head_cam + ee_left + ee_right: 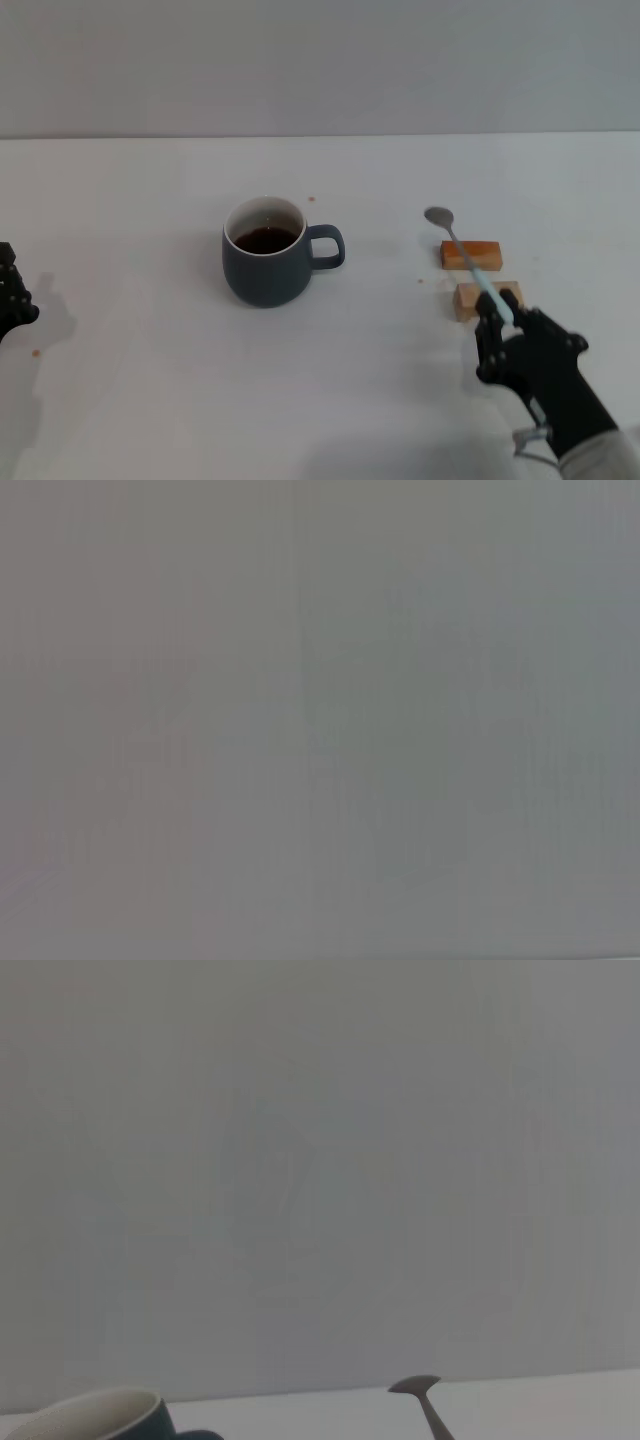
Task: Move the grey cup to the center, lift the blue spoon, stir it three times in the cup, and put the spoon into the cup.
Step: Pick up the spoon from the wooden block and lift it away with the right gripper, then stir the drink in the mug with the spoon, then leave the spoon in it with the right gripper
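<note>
The grey cup (pixel 266 252) stands upright near the middle of the white table, handle pointing right, dark liquid inside; its rim shows in the right wrist view (pixel 100 1415). The blue spoon (pixel 466 254) is held slanted over two tan wooden blocks, its metal bowl toward the far side, its pale blue handle end in my right gripper (pixel 497 312), which is shut on it at the front right. The spoon's bowl shows in the right wrist view (pixel 416 1386). My left gripper (pixel 10 295) hovers at the table's left edge, apart from the cup.
Two tan wooden blocks (pixel 471 254) (pixel 486 298) lie under the spoon at the right. The white table (pixel 150 380) ends at a grey wall behind. The left wrist view shows only a plain grey surface.
</note>
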`<state>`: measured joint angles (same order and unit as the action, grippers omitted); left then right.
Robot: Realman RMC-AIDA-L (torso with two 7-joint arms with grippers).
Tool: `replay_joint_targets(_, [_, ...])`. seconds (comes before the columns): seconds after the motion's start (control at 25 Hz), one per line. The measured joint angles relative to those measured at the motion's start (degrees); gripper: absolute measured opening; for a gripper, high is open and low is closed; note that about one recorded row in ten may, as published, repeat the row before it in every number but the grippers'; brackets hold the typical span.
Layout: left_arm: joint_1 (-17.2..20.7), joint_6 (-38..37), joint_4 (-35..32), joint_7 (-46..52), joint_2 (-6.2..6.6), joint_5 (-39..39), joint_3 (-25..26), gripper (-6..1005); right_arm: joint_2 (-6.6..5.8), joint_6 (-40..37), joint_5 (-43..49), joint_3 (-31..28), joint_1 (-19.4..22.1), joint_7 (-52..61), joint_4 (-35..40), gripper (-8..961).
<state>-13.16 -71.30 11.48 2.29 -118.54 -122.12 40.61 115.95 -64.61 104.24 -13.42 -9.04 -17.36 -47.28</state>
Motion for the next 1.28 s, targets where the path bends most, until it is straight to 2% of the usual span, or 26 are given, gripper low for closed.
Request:
replay_joint_targets(0.04, [0.15,-0.1,0.11,0.02,0.03,-0.01,0.0,-2,-1.58,3.02,-0.01,-2.03,-0.39,-0.55,-3.94,161])
replay_joint_targets(0.08, [0.32,-0.17,0.2,0.08,0.04,-0.06,0.0,-2,-1.58,3.02,-0.01,-2.03,-0.39,-0.55,-3.94,161])
replay_joint_targets(0.12, [0.46,-0.21,0.24,0.1,0.06,-0.07,0.0,-2,-3.23,6.63,0.11,-4.2,-1.03,-0.85,-7.94,161])
replay_joint_targets(0.2, [0.74,-0.26,0.25,0.06,0.07,-0.1,-0.1,-2,-5.37,12.18,0.37,-7.47,-1.95,-5.79,-14.88,161])
replay_joint_targets(0.32, [0.99,-0.3,-0.05,-0.07,0.07,-0.13,-0.63,-2,-5.61,13.92,0.37,-8.88,-1.88,-8.56,-17.09,161])
replay_joint_targets(0.36, [1.1,-0.1,-0.11,-0.03,0.07,-0.08,-0.74,-2,-5.84,19.9,0.28,-13.16,-1.29,-15.65,-22.49,161])
replay_joint_targets(0.4, [1.1,-0.1,-0.11,-0.03,0.07,-0.08,-0.74,-2,-5.84,19.9,0.28,-13.16,-1.29,-15.65,-22.49,161])
replay_joint_targets(0.44, [1.12,0.25,-0.13,0.0,0.07,0.09,-0.73,-2,-5.75,26.73,0.17,-18.13,-0.55,-20.21,-26.53,161])
replay_joint_targets(0.48, [1.12,0.25,-0.13,0.0,0.07,0.09,-0.73,-2,-5.75,26.73,0.17,-18.13,-0.55,-20.21,-26.53,161])
replay_joint_targets(0.52, [1.11,0.31,-0.13,-0.02,0.06,0.15,-0.66,-2,-5.44,30.85,0.21,-20.75,-0.23,-22.51,-28.36,161])
replay_joint_targets(0.56, [1.01,0.36,-0.16,-0.19,0.02,0.24,-0.4,-2,-4.36,38.1,0.46,-26.01,0.39,-26.72,-31.2,161])
replay_joint_targets(0.6, [1.01,0.36,-0.16,-0.19,0.02,0.24,-0.4,-2,-4.36,38.1,0.46,-26.01,0.39,-26.72,-31.2,161])
replay_joint_targets(0.72, [0.92,0.39,-0.06,-0.22,-0.01,0.36,0.79,-2,-2.25,48.23,0.59,-33.69,0.85,-31.31,-33.05,161])
replay_joint_targets(0.76, [0.96,0.37,0.24,-0.23,-0.05,0.38,1.7,-2,-1.06,54.81,0.8,-38.98,0.89,-33.81,-33.84,161])
replay_joint_targets(0.8, [0.96,0.37,0.24,-0.23,-0.05,0.38,1.7,-2,-1.06,54.81,0.8,-38.98,0.89,-33.81,-33.84,161])
replay_joint_targets(0.84, [0.98,0.32,0.4,-0.1,-0.1,0.39,2.15,-2,-0.17,57.89,1.55,-42.19,0.86,-35.43,-34.3,161])
replay_joint_targets(0.92, [0.88,0.41,0.4,-0.1,-0.13,0.41,2.28,-2,0.24,58.79,2.5,-43.49,0.9,-36.23,-34.49,161])
replay_joint_targets(0.96, [0.46,1.06,0.39,-0.26,-0.17,0.46,2.48,-2,1.32,58.29,6.33,-45.07,1.35,-37.21,-34.57,161])
replay_joint_targets(1.0, [0.46,1.06,0.39,-0.26,-0.17,0.46,2.48,-2,1.32,58.29,6.33,-45.07,1.35,-37.21,-34.57,161])
replay_joint_targets(1.04, [0.25,1.27,0.39,-0.3,-0.2,0.46,2.55,-2,2.48,55.89,10.66,-45.68,1.59,-37.61,-34.13,161])
replay_joint_targets(1.08, [0.07,1.48,0.39,-0.34,-0.2,0.47,2.58,-2,2.48,55.89,10.66,-45.68,1.59,-37.61,-34.13,161])
replay_joint_targets(1.12, [-0.04,1.57,0.4,-0.34,-0.21,0.48,2.59,-2,2.9,53.64,12.59,-45.55,1.35,-37.6,-33.7,161])
replay_joint_targets(1.16, [-0.05,1.55,0.46,-0.35,-0.2,0.5,2.58,-2,3.09,47.34,14.47,-43.7,-0.17,-37.53,-32.25,161])
replay_joint_targets(1.2, [-0.05,1.55,0.46,-0.35,-0.2,0.5,2.58,-2,3.09,47.34,14.47,-43.7,-0.17,-37.53,-32.25,161])
replay_joint_targets(1.28, [0.09,1.51,0.47,-0.35,-0.18,0.5,2.53,-2,3.02,37.82,15.3,-39.76,-3.22,-37.17,-29.26,161])
